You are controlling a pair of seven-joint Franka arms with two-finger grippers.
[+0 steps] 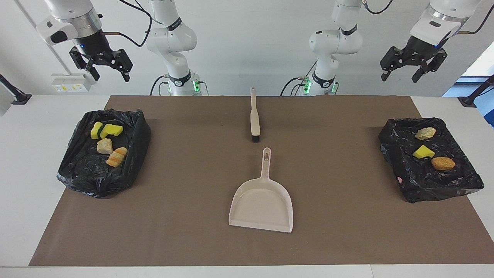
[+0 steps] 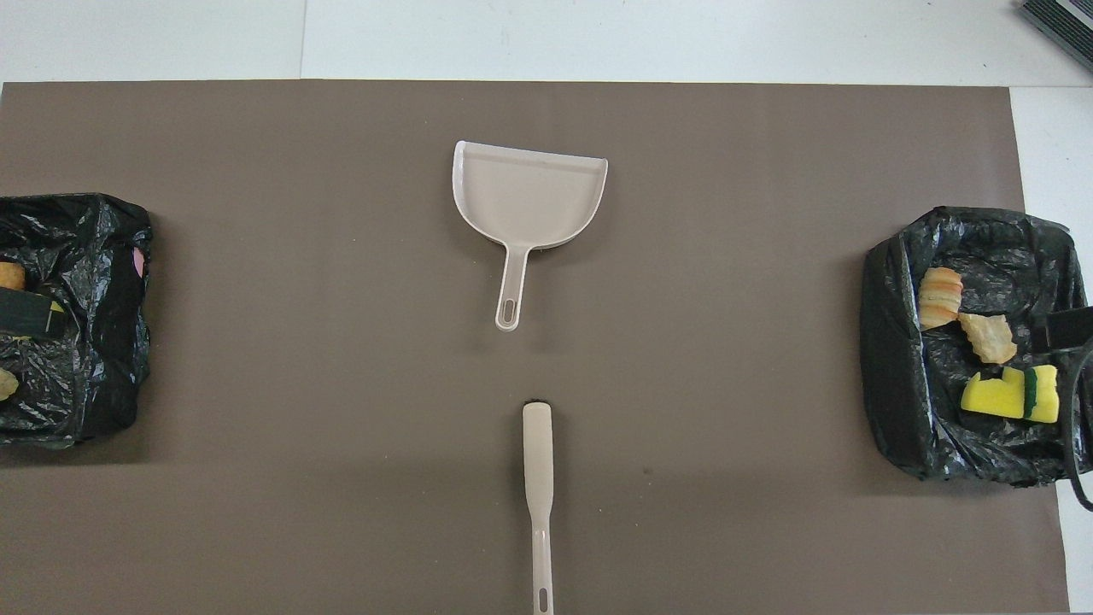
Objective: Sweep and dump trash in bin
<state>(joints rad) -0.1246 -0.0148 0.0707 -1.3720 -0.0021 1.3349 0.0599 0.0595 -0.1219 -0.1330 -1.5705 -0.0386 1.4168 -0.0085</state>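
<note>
The trash lies in two black-bagged bins. In the bin (image 1: 88, 181) at the right arm's end are yellow sponge chunks (image 1: 106, 130), a beige lump (image 1: 104, 146) and a striped bread piece (image 1: 117, 156). The bin (image 1: 424, 189) at the left arm's end holds a stone-like lump (image 1: 425, 133), a yellow sponge (image 1: 423, 151) and a brown bread piece (image 1: 442, 163). My right gripper (image 1: 111, 78) hangs high and open over its bin, holding nothing. My left gripper (image 1: 399, 79) is raised, open and empty over the other bin; a dark fingertip (image 2: 26, 312) shows at the overhead view's edge.
A beige dustpan (image 1: 262, 200) lies empty mid-mat, its handle pointing toward the robots. A beige hand brush (image 1: 254, 117) lies nearer to the robots, in line with it. The brown mat (image 1: 185, 216) covers most of the white table.
</note>
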